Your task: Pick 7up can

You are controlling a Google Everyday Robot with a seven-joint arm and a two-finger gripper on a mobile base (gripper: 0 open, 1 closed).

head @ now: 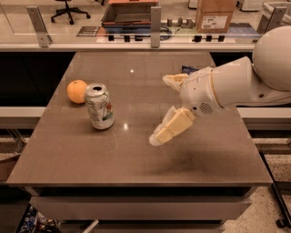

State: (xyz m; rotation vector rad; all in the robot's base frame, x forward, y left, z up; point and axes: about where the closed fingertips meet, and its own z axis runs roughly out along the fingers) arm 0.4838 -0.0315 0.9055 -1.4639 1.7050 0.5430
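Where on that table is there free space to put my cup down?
Bare: the near strip of table in front of the 7up can, and the far-left corner behind the orange. Crowded: centre-right, where the open gripper hangs over the table, apart from the can.

Brown tabletop (91,159) on a speckled floor (275,200); a cardboard box (216,16) far right, an office chair (68,8) far left. The pincer (166,107) hovers over the tabletop's right half, spread wide.
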